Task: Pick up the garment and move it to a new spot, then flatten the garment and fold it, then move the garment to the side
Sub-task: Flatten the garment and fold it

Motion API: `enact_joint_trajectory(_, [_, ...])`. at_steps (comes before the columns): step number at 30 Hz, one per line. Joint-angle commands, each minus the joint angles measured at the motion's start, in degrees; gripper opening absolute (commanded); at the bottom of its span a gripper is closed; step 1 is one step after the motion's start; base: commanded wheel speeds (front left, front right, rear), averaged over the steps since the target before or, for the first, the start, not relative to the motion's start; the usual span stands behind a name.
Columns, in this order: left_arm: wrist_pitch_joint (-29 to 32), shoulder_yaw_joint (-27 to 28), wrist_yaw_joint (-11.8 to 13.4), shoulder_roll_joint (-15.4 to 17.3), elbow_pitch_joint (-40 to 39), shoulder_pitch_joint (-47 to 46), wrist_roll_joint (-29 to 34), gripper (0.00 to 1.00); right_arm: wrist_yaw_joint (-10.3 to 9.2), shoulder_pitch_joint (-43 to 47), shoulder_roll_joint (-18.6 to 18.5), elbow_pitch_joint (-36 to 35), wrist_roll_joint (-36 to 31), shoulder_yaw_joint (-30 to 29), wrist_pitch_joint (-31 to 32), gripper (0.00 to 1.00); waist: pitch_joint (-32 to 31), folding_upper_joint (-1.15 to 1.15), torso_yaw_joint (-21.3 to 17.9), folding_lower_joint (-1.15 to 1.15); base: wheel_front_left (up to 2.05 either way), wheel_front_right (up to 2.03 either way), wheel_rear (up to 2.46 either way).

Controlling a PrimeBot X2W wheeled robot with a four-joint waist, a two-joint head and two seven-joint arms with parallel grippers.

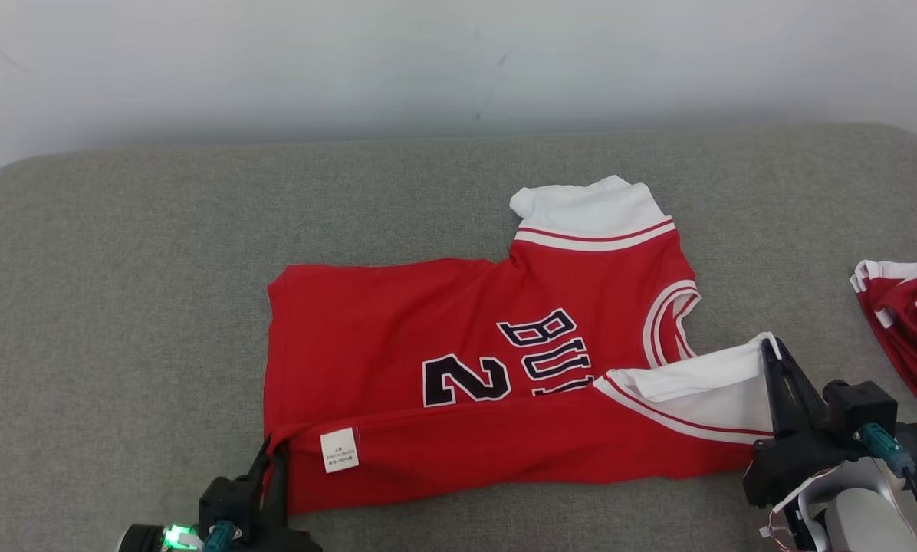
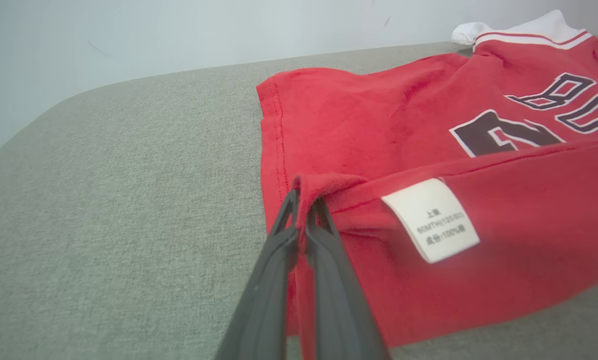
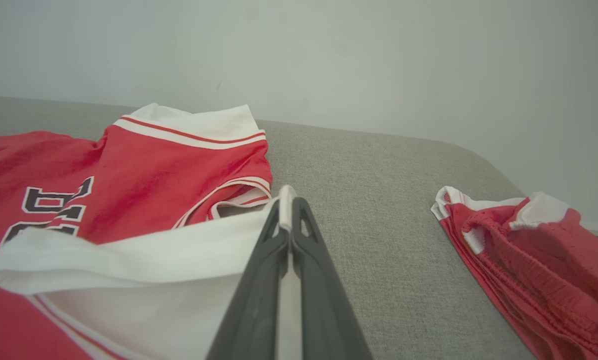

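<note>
Jersey (image 1: 397,322) in red, with white shoulder bands, lies spread on the grey fabric surface (image 1: 121,268) in front of you, hem toward the robot's left and shoulders toward its right. Its near long edge is folded up over the body, so the fold covers the lower part of the dark number and letters, and a white care label (image 1: 339,450) faces up on the turned strip. Your left gripper (image 1: 272,454) is pinched narrow on the red hem corner at the near left; in the left wrist view you see that corner (image 2: 324,182) bunched between the gripper (image 2: 304,200) tips, with the label (image 2: 431,220) just beside them. Your right gripper (image 1: 771,346) is clamped on the corner of the near white shoulder band (image 1: 704,383), lifting it slightly off the red cloth below; the right wrist view shows white fabric (image 3: 154,260) caught between the closed fingers (image 3: 259,280). A second red and white garment (image 1: 907,322) sits crumpled at the surface's far right, well apart from the jersey.
</note>
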Motion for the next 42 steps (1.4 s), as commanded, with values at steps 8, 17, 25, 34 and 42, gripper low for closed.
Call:
enact_joint_trajectory(8, [-0.14,-0.22,1.05,-0.09,-0.10,-2.80,0.81,0.70,-0.15,-2.03,1.19,1.42,-0.75,-1.08,-0.03,1.00,1.14,-0.01,0.13,-0.01,0.00,0.00,0.00])
enact_joint_trajectory(17, [-0.14,0.01,3.04,-0.17,-2.65,0.37,0.38,1.00,-0.15,-0.11,1.89,-0.76,-0.89,-2.45,-0.02,1.00,0.38,-0.01,0.04,-0.01,0.00,0.00,0.00])
enact_joint_trajectory(25, [-0.14,0.16,3.76,-0.23,-3.34,4.87,-1.17,1.00,-0.15,6.22,2.14,0.06,0.20,-2.18,-0.02,1.00,-1.80,-0.01,0.03,-0.01,0.00,0.00,0.00])
enact_joint_trajectory(34, [-0.14,-0.39,4.16,-0.26,-4.56,7.20,-2.45,1.00,-0.15,7.51,2.61,3.80,-0.05,-3.26,-0.03,1.00,-1.43,-0.01,-0.13,-0.01,0.00,0.00,0.00])
enact_joint_trajectory(42, [-0.14,-1.38,4.44,-0.26,-5.31,5.64,-3.14,1.00,-0.15,5.35,2.41,6.79,0.35,-3.00,-0.02,1.00,0.62,-0.01,0.68,-0.01,0.00,0.00,0.00])
